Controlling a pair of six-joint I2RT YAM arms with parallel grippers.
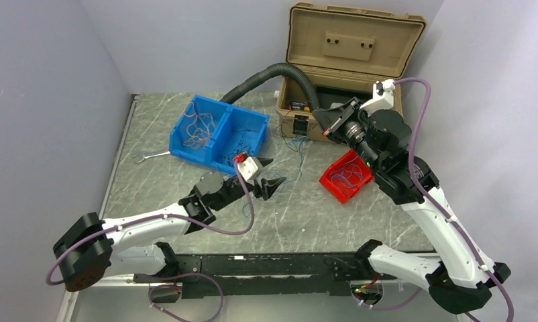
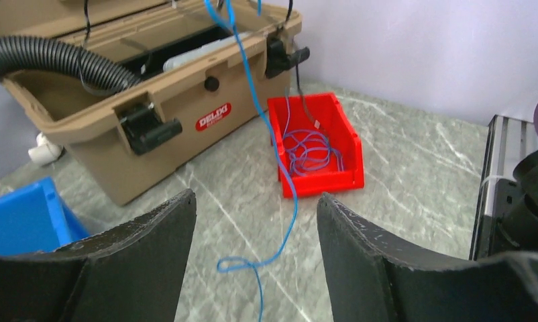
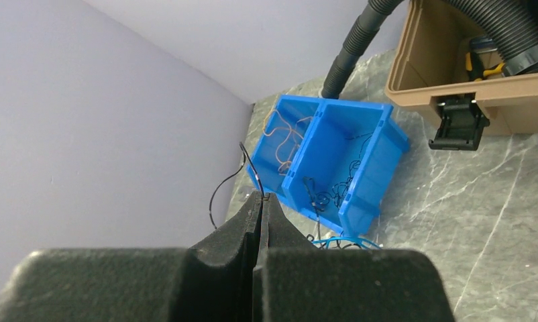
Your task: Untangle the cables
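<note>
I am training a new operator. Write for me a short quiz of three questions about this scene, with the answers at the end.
1. True or false: the right gripper is shut on a thin black cable.
2. Choose one: the single-compartment bin that holds a coil of cables is A. red, B. green, C. yellow.
3. Fill the gap: the jaws of the left gripper stand ____ and hold nothing.

Key: 1 true; 2 A; 3 open.
</note>
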